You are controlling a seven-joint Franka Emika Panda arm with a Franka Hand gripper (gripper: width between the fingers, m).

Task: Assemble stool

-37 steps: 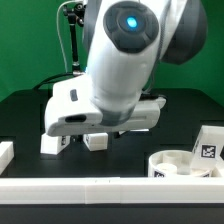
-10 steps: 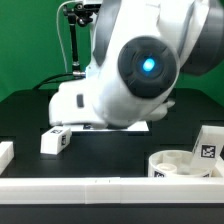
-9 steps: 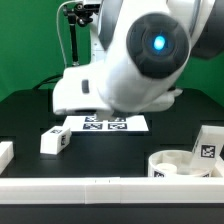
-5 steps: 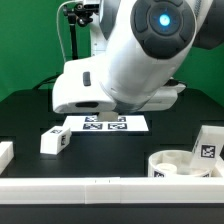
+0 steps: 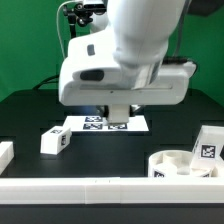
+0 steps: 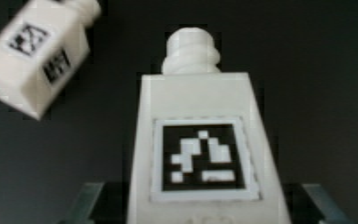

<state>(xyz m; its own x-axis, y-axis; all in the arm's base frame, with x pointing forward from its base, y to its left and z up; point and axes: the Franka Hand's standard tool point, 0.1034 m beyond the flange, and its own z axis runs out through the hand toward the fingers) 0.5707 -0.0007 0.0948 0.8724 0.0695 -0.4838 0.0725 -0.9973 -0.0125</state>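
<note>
My gripper (image 5: 118, 108) hangs over the marker board and is shut on one white stool leg (image 5: 118, 115), held off the table. In the wrist view the held leg (image 6: 202, 140) fills the middle, tag facing the camera, peg end pointing away, with the gripper (image 6: 202, 208) at its sides. A second leg (image 5: 55, 141) lies on the black table at the exterior view's left and also shows in the wrist view (image 6: 48, 52). The round seat disc (image 5: 182, 163) sits at the front right, with a third leg (image 5: 208, 146) standing on it.
The marker board (image 5: 95, 124) lies on the table under the arm. A long white border rail (image 5: 100, 189) runs along the front edge, and a short white piece (image 5: 5, 152) sits at the left. A dark stand (image 5: 72, 40) rises at the back.
The leg that lay beside the left one is off the table and in my gripper. Over the last second the arm has risen and swung round above the marker board.
</note>
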